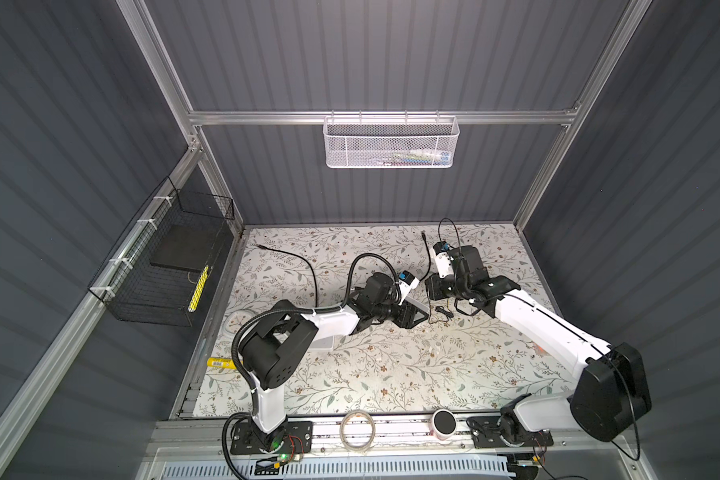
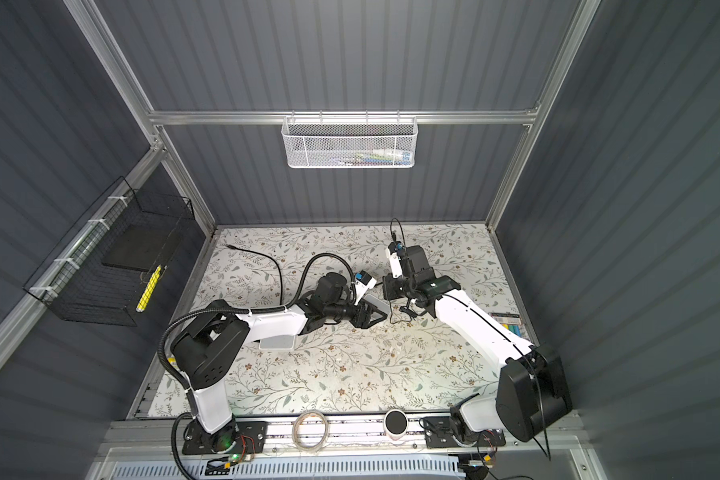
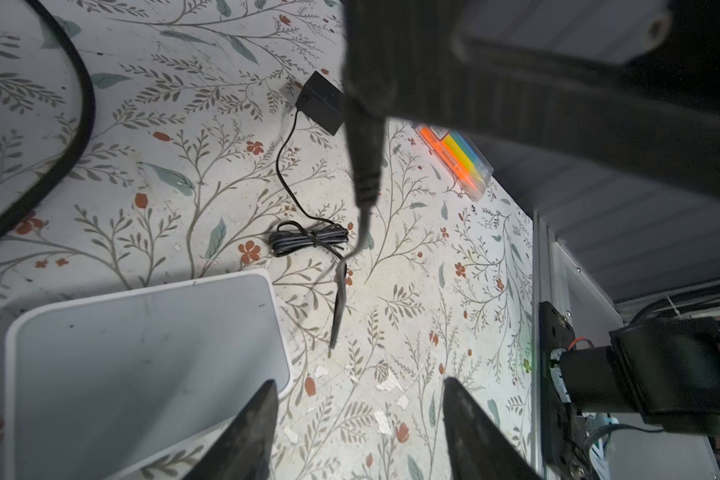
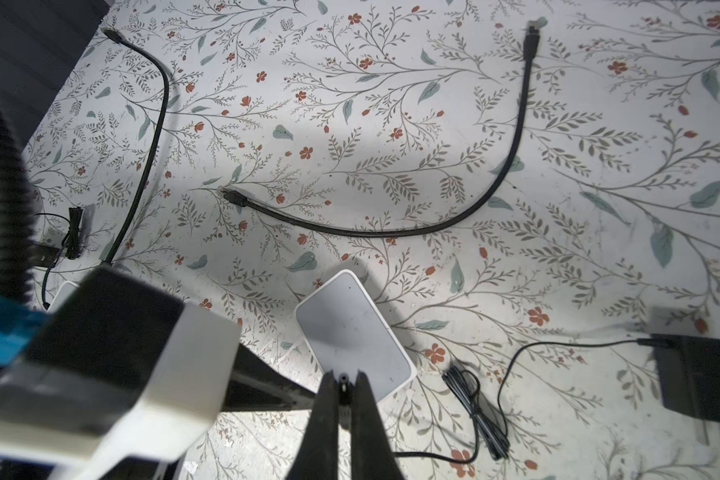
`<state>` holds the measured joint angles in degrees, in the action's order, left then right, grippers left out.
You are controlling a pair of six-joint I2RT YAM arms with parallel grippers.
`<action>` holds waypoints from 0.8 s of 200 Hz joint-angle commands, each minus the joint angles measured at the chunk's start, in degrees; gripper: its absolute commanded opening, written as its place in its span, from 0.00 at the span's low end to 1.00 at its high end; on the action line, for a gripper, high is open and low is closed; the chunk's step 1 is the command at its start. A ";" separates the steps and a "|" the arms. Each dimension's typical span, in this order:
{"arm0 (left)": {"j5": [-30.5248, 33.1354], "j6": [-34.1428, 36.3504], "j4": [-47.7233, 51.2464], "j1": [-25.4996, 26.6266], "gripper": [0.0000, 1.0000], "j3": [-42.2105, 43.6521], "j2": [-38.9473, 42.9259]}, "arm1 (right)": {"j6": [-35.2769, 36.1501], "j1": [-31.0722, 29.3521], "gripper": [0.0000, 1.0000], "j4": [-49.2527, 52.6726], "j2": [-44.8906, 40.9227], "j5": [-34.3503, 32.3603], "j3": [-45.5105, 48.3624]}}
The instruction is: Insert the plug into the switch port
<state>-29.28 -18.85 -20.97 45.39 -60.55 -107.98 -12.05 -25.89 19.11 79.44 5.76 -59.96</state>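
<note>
Black fingers (image 4: pixel 325 428) of our right gripper (image 4: pixel 345 375) pinch the plug (image 4: pixel 343 380), its tip toward the white switch (image 4: pixel 354 332) just ahead (aimed for a port, we judge). Our left gripper (image 3: pixel 359 382) stands wide and empty beside the switch, perhaps to brace it.

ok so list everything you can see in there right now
white rectangular plastic switch boxes: 2, white, one centre of floral mat, one under left arm
black barrel plug: 1, black, in right gripper
black power adapter blocks: 2, black, on mat
thick black patch cables: 2, black, far mat
clear highlighter pack: 1, multicolour, right mat edge
black-topped white cylinder: 1, white, front rail
white mesh basket: 1, white, back rail
black wire basket: 1, black, left wall
left gripper: 1, black, open beside switch box
right gripper: 1, black, shut on plug
</note>
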 commanded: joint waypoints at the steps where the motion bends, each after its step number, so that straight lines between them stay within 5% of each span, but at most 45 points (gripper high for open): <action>1: -1.22 -1.84 -4.25 -0.13 0.63 -3.67 -0.92 | -1.93 0.08 0.00 -1.75 -1.62 0.96 1.31; 79: -1.02 -1.79 -4.34 -0.29 0.50 -8.10 -4.57 | -1.57 0.34 0.00 -0.58 -3.31 -1.06 2.84; 120: 2.43 -1.77 -1.87 -5.54 0.50 -1.68 4.15 | 2.02 6.59 0.14 8.85 0.17 -0.51 -0.85; 160: 6.03 0.84 4.62 -9.88 0.51 0.83 11.66 | 2.65 7.43 0.26 16.19 13.01 0.15 -9.84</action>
<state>-25.47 -19.73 -19.59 37.19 -61.08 -100.75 -10.48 -18.24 28.77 86.06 4.75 -65.21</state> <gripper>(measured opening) 0.503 0.241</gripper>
